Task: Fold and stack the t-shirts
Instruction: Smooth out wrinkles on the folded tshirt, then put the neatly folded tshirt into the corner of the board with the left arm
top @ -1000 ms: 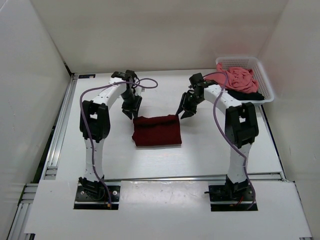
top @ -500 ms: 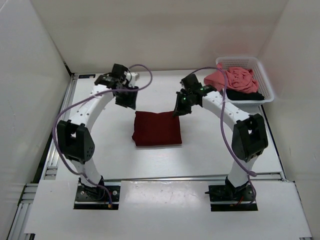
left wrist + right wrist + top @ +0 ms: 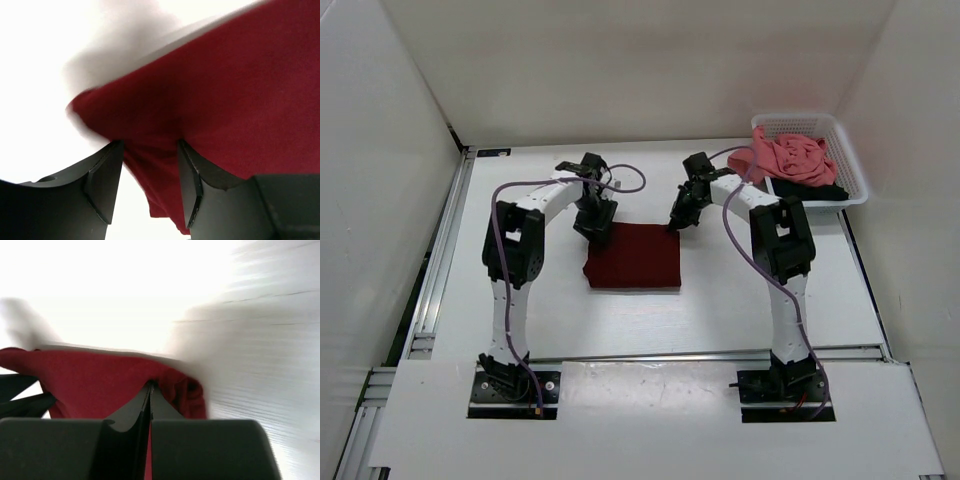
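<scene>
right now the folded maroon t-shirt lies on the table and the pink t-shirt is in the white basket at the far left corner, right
Not left: the top external view shows the white mesh basket with the pink t-shirt at the far right corner. The rest is right.

Nothing legible found. No text, label, brand, number or sign can be read on the maroon t-shirt (image 3: 633, 258) at centre frame, on the pink t-shirt (image 3: 792, 158), or on the white mesh basket (image 3: 798, 121) at upper right. Both wrist views are blurred.
</scene>
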Robot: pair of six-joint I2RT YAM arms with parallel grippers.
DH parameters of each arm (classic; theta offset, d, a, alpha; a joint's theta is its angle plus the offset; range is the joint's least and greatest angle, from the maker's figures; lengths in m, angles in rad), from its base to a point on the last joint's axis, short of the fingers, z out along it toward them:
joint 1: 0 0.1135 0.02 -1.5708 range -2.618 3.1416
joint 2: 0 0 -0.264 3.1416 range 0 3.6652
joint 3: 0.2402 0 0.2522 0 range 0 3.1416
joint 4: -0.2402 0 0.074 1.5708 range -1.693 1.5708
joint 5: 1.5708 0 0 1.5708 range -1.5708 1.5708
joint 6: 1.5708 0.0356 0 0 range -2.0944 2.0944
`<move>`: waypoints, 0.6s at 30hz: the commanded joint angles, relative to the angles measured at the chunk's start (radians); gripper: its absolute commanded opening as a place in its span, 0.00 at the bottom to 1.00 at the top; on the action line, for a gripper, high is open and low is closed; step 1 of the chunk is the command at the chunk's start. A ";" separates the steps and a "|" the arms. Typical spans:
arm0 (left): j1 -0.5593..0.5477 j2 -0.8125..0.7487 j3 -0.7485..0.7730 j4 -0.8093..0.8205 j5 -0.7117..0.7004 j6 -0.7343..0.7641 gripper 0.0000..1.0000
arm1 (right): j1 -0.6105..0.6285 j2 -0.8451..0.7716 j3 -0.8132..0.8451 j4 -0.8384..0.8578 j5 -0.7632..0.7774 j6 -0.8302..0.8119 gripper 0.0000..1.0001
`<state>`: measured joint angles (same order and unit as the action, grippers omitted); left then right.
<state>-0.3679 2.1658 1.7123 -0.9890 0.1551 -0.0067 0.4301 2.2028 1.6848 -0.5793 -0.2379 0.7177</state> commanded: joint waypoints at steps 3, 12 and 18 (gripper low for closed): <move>0.043 -0.031 0.078 0.049 -0.045 0.007 0.60 | -0.045 -0.025 0.010 -0.001 0.037 0.039 0.00; 0.052 -0.239 -0.029 0.039 0.092 0.007 1.00 | -0.056 -0.170 -0.008 -0.001 0.018 -0.061 0.09; 0.038 -0.235 -0.146 -0.062 0.227 0.007 1.00 | -0.047 -0.414 -0.164 -0.021 0.072 -0.095 0.23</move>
<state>-0.3199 1.9350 1.6238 -0.9943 0.2722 -0.0040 0.3775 1.9350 1.5833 -0.5827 -0.1974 0.6670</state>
